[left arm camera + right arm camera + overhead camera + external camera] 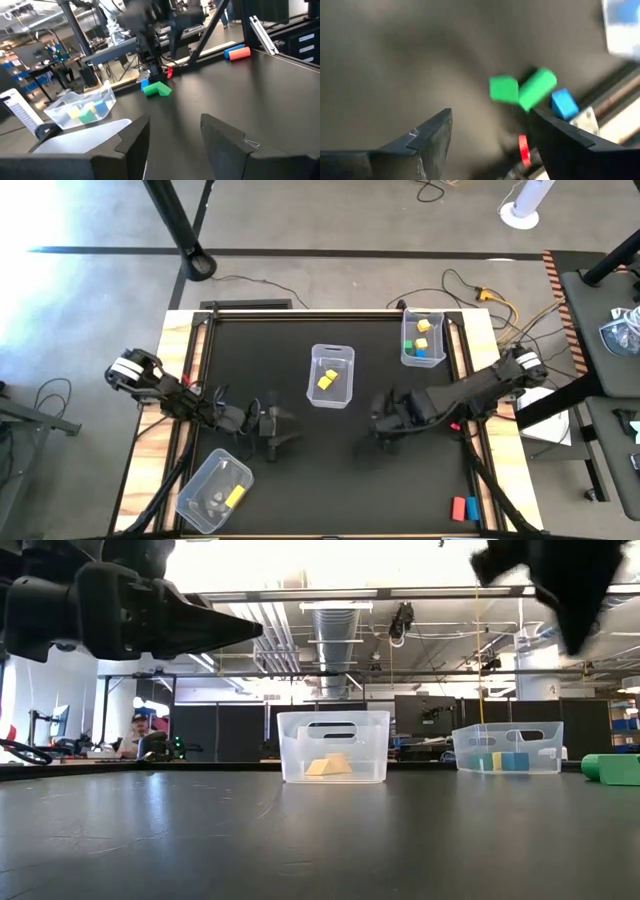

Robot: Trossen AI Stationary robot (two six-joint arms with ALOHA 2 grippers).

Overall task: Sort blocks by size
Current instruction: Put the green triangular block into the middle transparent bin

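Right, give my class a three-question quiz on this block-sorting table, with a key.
1. True or false: the left tool is holding a block.
2. How many clear bins stand on the table?
3. What colour are the blocks in the middle bin? A red, B yellow, C blue.
Key: 1 false, it is open and empty; 2 three; 3 B.

- High view: straight down over the whole table.
- Low view: table-top level, facing the far room.
- Wrist views: close behind each arm's jaws; both share the green blocks.
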